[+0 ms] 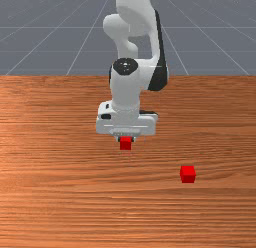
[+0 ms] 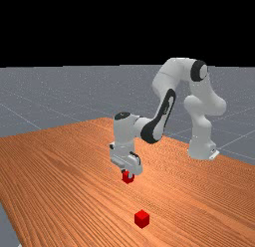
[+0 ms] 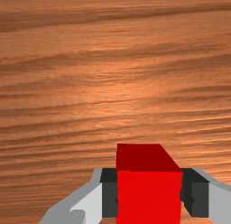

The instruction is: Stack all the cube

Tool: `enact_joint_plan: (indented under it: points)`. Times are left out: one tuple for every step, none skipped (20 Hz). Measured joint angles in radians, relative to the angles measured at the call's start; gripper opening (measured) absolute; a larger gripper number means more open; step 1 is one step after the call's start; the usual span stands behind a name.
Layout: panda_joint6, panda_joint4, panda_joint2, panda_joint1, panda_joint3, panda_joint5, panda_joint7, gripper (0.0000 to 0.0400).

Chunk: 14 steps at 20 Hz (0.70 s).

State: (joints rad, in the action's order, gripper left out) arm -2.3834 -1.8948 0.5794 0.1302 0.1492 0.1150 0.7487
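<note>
The hand (image 1: 126,139) has a smooth, white, plastic-looking shell, like the arm (image 2: 172,74) above it; a black cap (image 1: 125,66) up there looks glossy. The grey fingers (image 3: 83,203) look smooth, their dark pads (image 3: 109,196) matt. The cube (image 3: 149,198) between them and the other cube (image 2: 142,219), well apart from the hand, look like smooth, matt plastic. Below, the table (image 3: 108,92) is streaky-grained wood, softly shiny.

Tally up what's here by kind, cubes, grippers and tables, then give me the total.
Cubes: 2, both red: the held cube and the loose cube
Grippers: 1, the gripper shut on the held cube
Tables: 1, the wooden table
Total: 4
</note>
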Motion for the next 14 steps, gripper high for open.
enact_joint_plan:
  points:
    - [0.000, -0.048, -0.079, 0.009, 0.006, -0.007, 0.007, 0.0188]
    - [0.000, -0.077, -0.149, 0.020, 0.006, -0.016, 0.015, 0.0188]
    - [-0.001, -0.086, -0.197, 0.033, 0.002, -0.023, 0.021, 0.0188]
    - [0.001, -0.075, -0.220, 0.046, -0.005, -0.028, 0.029, 0.0188]
    - [0.001, -0.043, -0.224, 0.060, -0.012, -0.031, 0.046, 0.0188]
    - [0.001, -0.002, -0.215, 0.074, -0.020, -0.033, 0.060, 0.0188]
    - [0.001, 0.035, -0.200, 0.089, -0.029, -0.036, 0.073, 0.0188]
    - [0.002, 0.078, -0.172, 0.104, -0.039, -0.039, 0.086, 0.0188]
    - [0.003, 0.132, -0.128, 0.120, -0.047, -0.037, 0.106, 0.0188]
    - [0.005, 0.194, -0.069, 0.131, -0.052, -0.034, 0.128, 0.0188]
    - [0.009, 0.240, -0.015, 0.140, -0.056, -0.033, 0.143, 0.0188]
    - [0.018, 0.271, 0.028, 0.149, -0.060, -0.035, 0.153, 0.0188]
    - [0.023, 0.291, 0.060, 0.159, -0.064, -0.039, 0.160, 0.0188]
    - [0.027, 0.306, 0.083, 0.170, -0.068, -0.043, 0.166, 0.0188]
